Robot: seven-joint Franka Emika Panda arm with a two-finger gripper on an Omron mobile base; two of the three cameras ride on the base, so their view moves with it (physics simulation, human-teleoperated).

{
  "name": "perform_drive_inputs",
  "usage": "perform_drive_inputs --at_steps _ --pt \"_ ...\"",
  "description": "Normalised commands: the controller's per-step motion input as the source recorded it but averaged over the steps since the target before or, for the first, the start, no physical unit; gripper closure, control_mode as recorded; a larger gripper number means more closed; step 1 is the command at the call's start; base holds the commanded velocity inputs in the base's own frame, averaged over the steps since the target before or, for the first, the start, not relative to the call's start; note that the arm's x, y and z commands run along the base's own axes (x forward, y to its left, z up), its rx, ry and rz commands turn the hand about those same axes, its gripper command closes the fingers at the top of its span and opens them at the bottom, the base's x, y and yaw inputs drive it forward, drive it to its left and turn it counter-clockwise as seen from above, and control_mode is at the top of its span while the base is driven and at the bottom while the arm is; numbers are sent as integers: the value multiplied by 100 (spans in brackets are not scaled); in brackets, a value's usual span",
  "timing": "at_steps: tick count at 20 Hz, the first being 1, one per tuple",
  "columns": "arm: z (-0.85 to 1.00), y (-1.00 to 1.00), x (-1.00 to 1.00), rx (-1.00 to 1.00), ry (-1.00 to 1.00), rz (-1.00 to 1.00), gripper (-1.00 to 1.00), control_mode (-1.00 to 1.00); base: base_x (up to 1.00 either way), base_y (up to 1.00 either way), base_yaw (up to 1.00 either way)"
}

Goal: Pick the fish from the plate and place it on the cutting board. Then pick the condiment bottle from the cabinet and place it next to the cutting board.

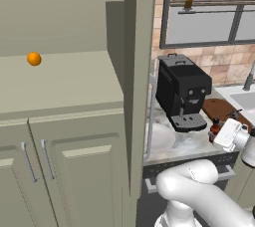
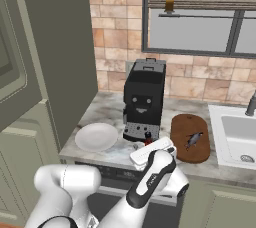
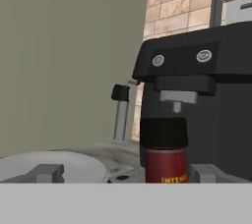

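The dark-red condiment bottle (image 3: 165, 155) with its black cap stands upright on the counter, right in front of the coffee machine (image 2: 144, 97) and left of the cutting board (image 2: 180, 149). My gripper (image 3: 126, 174) is open and low at the counter's front edge. The bottle stands just ahead of it, nearer the right fingertip (image 3: 204, 172), and nothing is gripped. The fish (image 2: 193, 139) lies on the round brown board. Left of the machine sits the bare white plate (image 2: 96, 137). In the left base view the bottle (image 1: 215, 127) is next to my gripper (image 1: 220, 132).
The sage-green cabinet (image 1: 74, 86) fills the left side, with a small orange ball (image 1: 34, 58) on its shelf. A sink (image 2: 240, 132) with a faucet lies to the right of the board. Behind the counter are a brick wall and a window (image 2: 200, 27).
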Motion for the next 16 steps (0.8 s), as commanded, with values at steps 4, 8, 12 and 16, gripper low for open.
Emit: perform_drive_inputs --at_steps 4,8,12,16 --pt "16 5 0 0 0 0 -100 -100 0 0 0" --pt "20 0 0 0 0 0 -100 -100 0 0 0" --pt "32 0 0 0 0 0 -100 -100 0 0 0" --pt "45 0 0 0 0 0 -100 -100 0 0 0"
